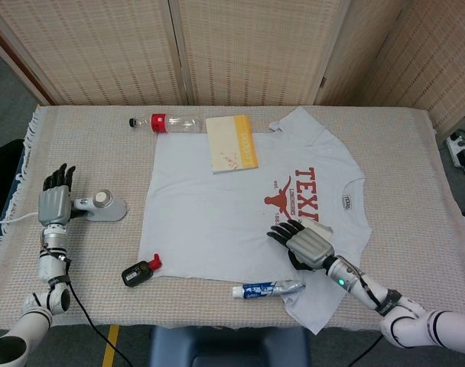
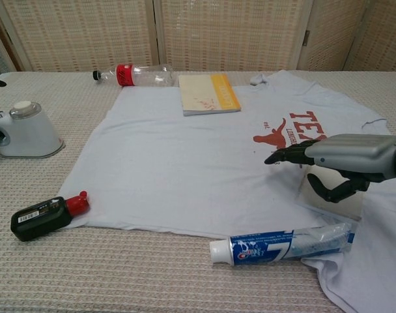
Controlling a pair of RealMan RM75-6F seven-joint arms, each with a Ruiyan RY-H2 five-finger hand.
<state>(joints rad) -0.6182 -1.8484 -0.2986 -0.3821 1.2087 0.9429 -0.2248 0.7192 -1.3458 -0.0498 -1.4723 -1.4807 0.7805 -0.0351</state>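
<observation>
A pale blue T-shirt [image 1: 217, 214] with a red Texas print lies flat in the middle of the table. A small white iron [image 1: 104, 206] [image 2: 25, 130] stands on the tablecloth left of the shirt. My left hand [image 1: 55, 200] is just behind the iron's handle, fingers spread and pointing forward, holding nothing. My right hand [image 1: 309, 243] [image 2: 344, 160] hovers over the shirt's lower right part. Its fingers reach forward and its thumb curls under, pinching a pale square pad on the shirt [image 2: 328, 199].
A plastic bottle with a red label [image 1: 167, 122] and a yellow-edged book [image 1: 232, 142] lie at the shirt's far edge. A black bottle with a red cap [image 1: 139, 272] and a toothpaste tube [image 1: 267, 289] lie at the near hem. The iron's cord [image 1: 18, 218] trails left.
</observation>
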